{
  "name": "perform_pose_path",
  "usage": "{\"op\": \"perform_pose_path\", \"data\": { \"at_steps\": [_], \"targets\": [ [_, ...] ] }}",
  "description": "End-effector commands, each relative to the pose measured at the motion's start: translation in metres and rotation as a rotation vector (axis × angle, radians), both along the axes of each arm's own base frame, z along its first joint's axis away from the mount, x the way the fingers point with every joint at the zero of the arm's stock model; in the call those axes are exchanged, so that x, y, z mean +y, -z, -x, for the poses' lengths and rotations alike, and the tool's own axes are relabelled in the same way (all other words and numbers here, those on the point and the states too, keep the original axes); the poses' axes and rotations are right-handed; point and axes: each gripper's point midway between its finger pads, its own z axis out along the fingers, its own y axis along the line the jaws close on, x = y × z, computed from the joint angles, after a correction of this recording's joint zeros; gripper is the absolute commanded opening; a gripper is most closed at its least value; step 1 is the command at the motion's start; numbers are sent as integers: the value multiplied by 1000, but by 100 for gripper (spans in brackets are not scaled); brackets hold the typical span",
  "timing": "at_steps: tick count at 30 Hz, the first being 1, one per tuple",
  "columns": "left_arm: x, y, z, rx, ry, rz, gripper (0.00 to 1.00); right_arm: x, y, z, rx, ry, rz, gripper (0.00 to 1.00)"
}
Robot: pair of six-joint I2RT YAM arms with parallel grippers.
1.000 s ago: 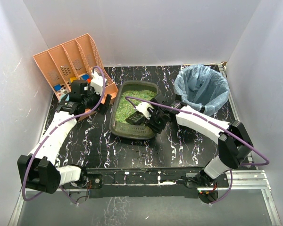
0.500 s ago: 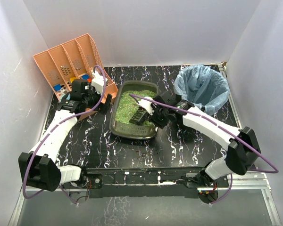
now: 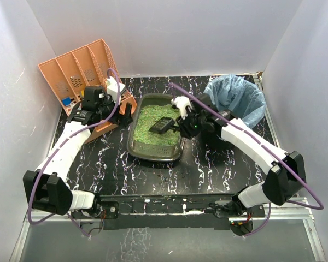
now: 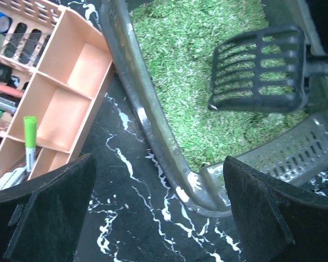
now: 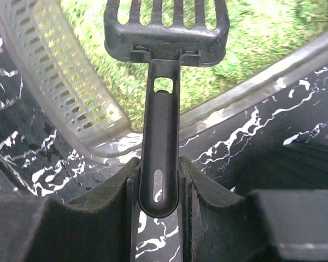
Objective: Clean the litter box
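One arm (image 3: 246, 143) stretches forward, right pincer (image 5: 159, 180) clamping scoop (image 5: 167, 46) over litter box (image 3: 132, 139).

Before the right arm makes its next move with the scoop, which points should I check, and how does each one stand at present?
1. Right pincer shut on the handle of the black slotted plastic scoop: ok.
2. Scoop head above the green litter inside the dark olive-grey plastic tray: ok.
3. Waste lying in the scoop: cannot tell.
4. Black bin with pale blue bag liner open at the top: ok.
5. Left pincer open and apart from the scoop: ok.
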Motion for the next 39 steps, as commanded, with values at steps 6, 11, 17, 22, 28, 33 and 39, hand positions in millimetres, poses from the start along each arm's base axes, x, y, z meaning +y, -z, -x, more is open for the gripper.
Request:
{"op": "perform_pose_path", "data": {
  "at_steps": [6, 11, 17, 22, 28, 33, 39],
  "targets": [
    [-37, -61, -9, 15, 3, 284, 97, 19, -107, -56, -72, 108, -397, 8],
    [-53, -110, -19, -8, -13, 438, 97, 34, -164, -85, -136, 170, -532, 8],
    [-77, -161, -16, -19, 55, 656, 97, 54, -223, -98, -152, 184, -743, 8],
    [-99, -184, -24, 24, 136, 837, 96, 69, -252, -98, -104, 150, -868, 8],
    [-114, -212, -38, 24, 205, 1012, 95, 86, -267, -100, -7, 108, -980, 8],
    [-116, -219, -43, 29, 207, 1099, 96, 100, -266, -100, 96, 63, -1050, 8],
    [-114, -216, -46, 42, 187, 1171, 97, 112, -260, -101, 190, 38, -1098, 8]
  ]
}}
